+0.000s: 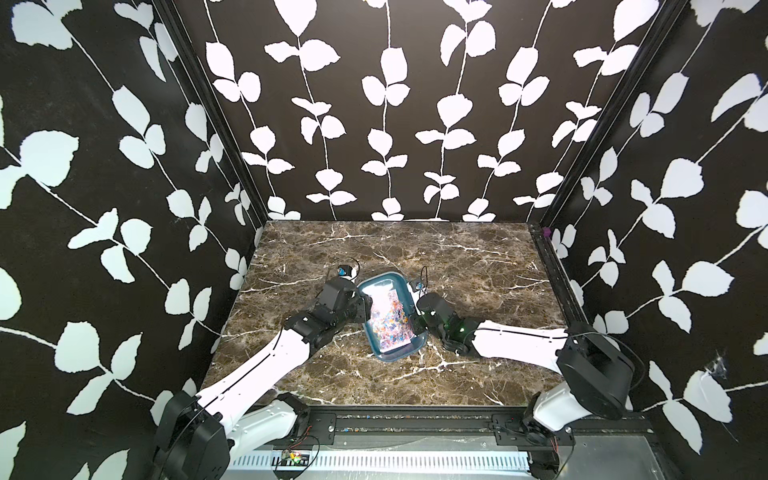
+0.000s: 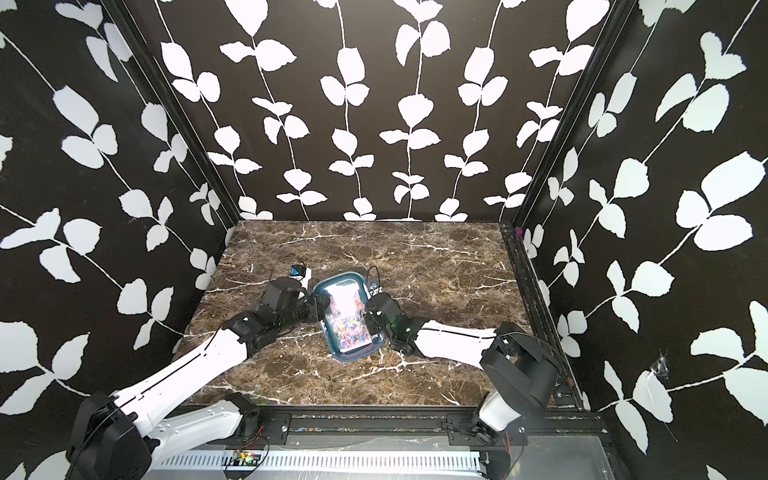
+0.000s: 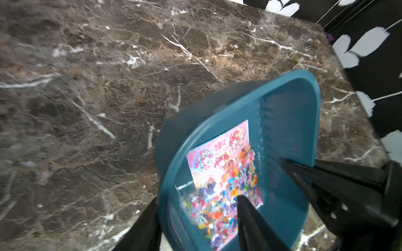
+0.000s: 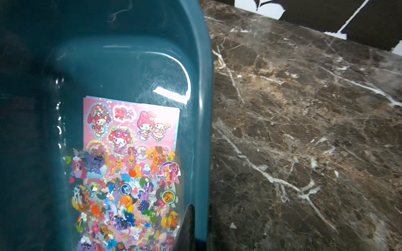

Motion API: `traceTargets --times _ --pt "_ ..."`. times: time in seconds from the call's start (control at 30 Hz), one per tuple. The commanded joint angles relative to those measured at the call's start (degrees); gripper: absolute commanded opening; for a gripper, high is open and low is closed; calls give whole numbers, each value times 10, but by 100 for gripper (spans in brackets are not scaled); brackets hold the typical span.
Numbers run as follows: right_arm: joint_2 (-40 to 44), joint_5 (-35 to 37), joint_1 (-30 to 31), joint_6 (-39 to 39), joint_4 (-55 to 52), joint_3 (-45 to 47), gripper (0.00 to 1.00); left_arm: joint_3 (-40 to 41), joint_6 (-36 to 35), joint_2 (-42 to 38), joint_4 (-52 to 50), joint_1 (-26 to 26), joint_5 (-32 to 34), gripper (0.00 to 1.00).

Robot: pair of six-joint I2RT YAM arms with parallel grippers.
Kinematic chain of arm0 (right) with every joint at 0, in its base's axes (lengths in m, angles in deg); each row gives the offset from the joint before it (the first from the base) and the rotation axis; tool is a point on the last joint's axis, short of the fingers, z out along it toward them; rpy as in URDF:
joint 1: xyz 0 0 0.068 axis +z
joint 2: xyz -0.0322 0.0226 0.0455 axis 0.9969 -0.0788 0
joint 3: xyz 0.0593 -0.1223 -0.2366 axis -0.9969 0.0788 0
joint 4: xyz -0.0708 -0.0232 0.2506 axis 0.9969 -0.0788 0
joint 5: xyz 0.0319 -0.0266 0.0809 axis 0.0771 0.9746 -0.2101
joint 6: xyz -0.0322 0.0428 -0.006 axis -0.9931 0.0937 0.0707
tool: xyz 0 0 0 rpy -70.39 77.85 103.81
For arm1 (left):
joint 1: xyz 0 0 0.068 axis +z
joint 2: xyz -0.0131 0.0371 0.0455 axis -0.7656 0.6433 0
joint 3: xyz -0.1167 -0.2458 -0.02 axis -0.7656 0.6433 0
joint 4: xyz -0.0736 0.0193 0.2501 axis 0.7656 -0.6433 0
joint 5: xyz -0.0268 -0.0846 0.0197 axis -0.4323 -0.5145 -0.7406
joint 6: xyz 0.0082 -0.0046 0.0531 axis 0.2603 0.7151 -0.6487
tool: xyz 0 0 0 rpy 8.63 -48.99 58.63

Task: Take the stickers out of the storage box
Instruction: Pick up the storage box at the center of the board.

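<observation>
Teal plastic storage box (image 1: pixel 395 355) sits mid-worktop (image 1: pixel 457 257), well in from all four edges. Long axis runs near edge to far edge, with the far end canted a little toward the left edge. Low rim, rounded corners, glare on the floor at the far end.

The stickers (image 1: pixel 390 320) lie flat on the box floor as a stack, long axis along the box's, shifted toward its near end. On top is a clear sheet (image 4: pixel 121 195) packed with small multicoloured cartoon stickers. A pink cartoon-character sheet (image 4: pixel 130 121) pokes out from under it toward the far end, and a light-blue edge (image 4: pixel 178 130) just shows beneath that. Sheet count: cannot tell.

The right gripper (image 4: pixel 199 208) is clamped on the box's right long wall, one finger inside and one outside. The left gripper (image 3: pixel 198 197) straddles the left long wall with jaws apart — outer finger just beside the wall, inner finger over the clear sheet. Whether it touches the sheet is unclear, since that view is blurred.

Brown white-veined marble lies open from the box to the far edge — also out toward the left and right edges.
</observation>
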State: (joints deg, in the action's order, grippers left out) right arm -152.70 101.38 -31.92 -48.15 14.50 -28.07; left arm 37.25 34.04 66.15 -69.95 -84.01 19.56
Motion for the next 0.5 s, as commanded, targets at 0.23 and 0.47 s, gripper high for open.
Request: traceTargets --times 0.23,0.47 --pt "20 -20 0 16 -24 -20 0 -53 -15 45 -47 2 60 38" --pt "24 0 4 29 -13 -17 0 -65 -1 66 -59 1 41 29"
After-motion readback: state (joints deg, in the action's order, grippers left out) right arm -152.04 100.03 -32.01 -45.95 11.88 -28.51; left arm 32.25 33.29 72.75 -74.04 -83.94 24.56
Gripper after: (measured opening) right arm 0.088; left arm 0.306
